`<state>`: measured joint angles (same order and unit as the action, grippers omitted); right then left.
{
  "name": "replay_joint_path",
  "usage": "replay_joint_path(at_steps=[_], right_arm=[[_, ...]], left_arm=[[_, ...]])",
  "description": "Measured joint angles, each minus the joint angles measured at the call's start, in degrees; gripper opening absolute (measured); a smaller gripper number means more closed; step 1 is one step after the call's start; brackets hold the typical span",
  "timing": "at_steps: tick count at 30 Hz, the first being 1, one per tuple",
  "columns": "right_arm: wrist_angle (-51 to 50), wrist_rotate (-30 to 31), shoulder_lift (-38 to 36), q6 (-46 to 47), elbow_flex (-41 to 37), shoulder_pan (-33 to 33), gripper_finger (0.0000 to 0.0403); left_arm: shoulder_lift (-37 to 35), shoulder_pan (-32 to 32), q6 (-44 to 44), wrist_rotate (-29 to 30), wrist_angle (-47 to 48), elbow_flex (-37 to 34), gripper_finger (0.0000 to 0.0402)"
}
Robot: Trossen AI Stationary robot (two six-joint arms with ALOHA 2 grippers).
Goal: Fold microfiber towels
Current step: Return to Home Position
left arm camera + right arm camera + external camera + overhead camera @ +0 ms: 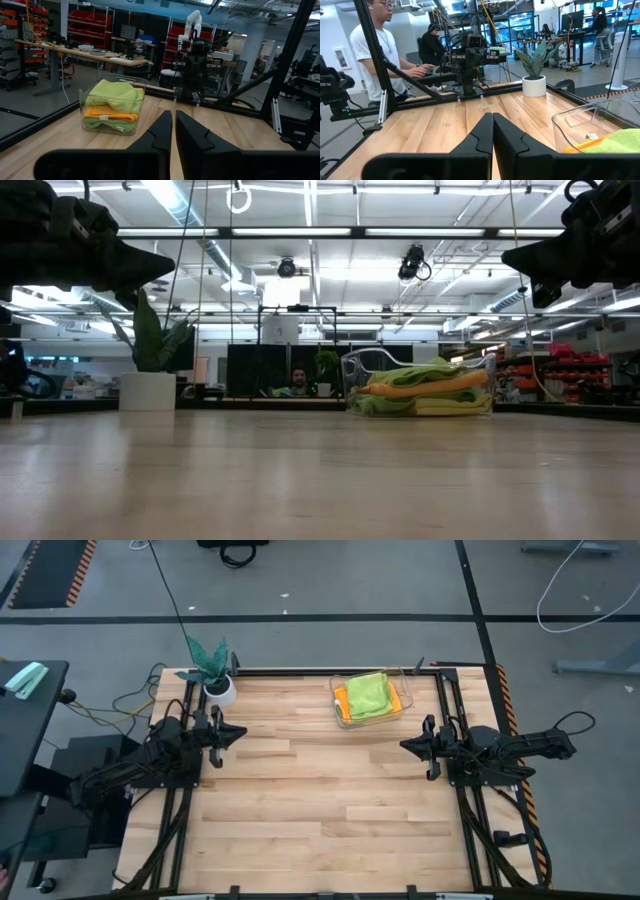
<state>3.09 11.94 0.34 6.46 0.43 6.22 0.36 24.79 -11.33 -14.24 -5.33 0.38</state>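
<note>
- High view: the transparent bin (398,705) sits at the far edge of the wooden table (320,820), right of centre and nearer the right arm. The teal plant in a white pot (217,680) is at the far-left corner, well apart from the bin.
- Bin's long axis runs left-right across the table, slightly skewed.
- All the microfiber towels are folded and stacked inside the bin.
- From above, only the top lime green towel (368,692) is clear, with an orange edge showing on its left side.
- Low view shows the layers through the clear wall: the orange towel (430,389) lies under the top green. The yellow towel (455,406) and the lower lime green towel (378,406) are at the bottom.
- Left wrist view adds white tags on the stack's near edges.
- The towels look fuzzy, in flat layers lying lengthwise along the bin; the top one is rumpled.
- Left gripper (243,732) is raised over the table's left side and points toward centre. Its fingers are almost touching, with nothing between them.
- Right gripper (403,746) mirrors it on the right side and points toward centre. Its fingers are pressed together and empty.
- Right wrist view alone shows a person in a white shirt (375,45) standing beyond the table.
</note>
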Motion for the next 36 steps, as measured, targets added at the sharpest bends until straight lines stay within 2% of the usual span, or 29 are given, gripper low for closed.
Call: replay_joint_path(at_steps=[10, 21, 36], right_arm=[[0.00, 0.00, 0.00, 0.00, 0.00, 0.00, 0.0016], [-0.01, 0.01, 0.00, 0.00, 0.00, 0.01, 0.0016], [-0.02, 0.00, 0.00, 0.00, 0.00, 0.00, 0.0016]], left_arm=[[0.00, -0.01, 0.07, 0.00, 0.01, 0.00, 0.0040], [0.00, 0.00, 0.01, 0.00, 0.02, 0.00, 0.0028], [0.00, 0.01, 0.00, 0.00, 0.03, 0.00, 0.0037]])
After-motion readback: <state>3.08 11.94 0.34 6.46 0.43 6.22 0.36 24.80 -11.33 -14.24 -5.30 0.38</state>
